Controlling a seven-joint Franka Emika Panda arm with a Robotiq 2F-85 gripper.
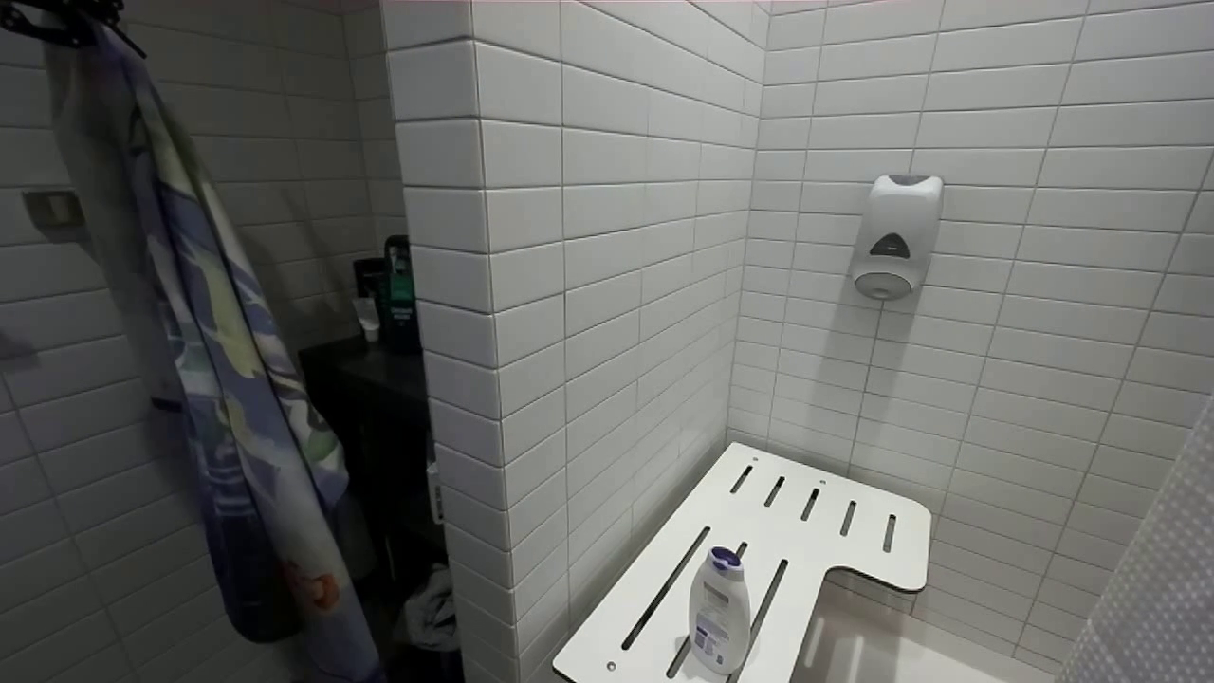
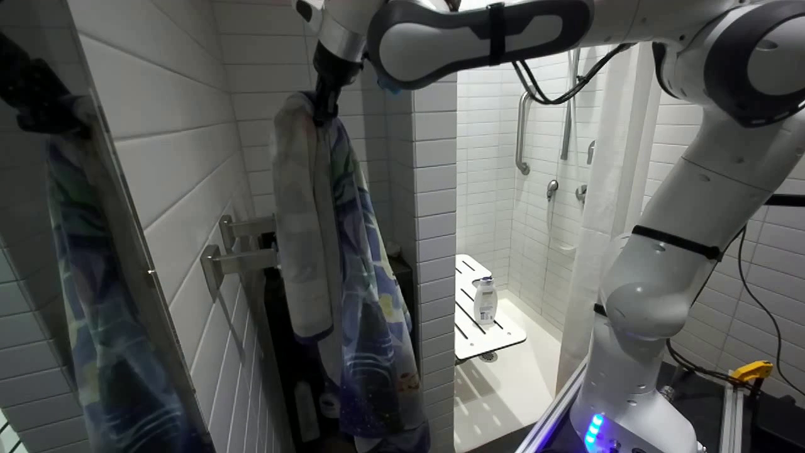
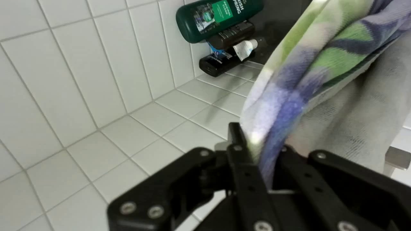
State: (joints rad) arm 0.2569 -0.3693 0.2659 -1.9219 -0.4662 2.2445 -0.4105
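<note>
My gripper [image 3: 260,144] is shut on a towel [image 3: 289,86], pinching a bunched fold between its black fingers [image 3: 237,133]. The towel is patterned in blue, purple, green and white, with a pale grey side. From the gripper [image 2: 326,110] the towel [image 2: 371,296] hangs down in long folds in an exterior view, in front of metal wall bars [image 2: 248,259]. Whether the cloth touches these bars I cannot tell. In an exterior view the gripper [image 1: 71,24] shows at the top left corner, above the hanging towel [image 1: 218,351]. Folds of cloth hide part of one fingertip.
Behind a tiled wall corner [image 1: 441,285] stands a dark shelf [image 1: 365,370] with several bottles [image 3: 221,19]. A mirror [image 2: 38,207] is beside the towel. A white slotted bench [image 1: 654,569] carries a white bottle [image 1: 719,617]; a soap dispenser [image 1: 898,237] hangs above.
</note>
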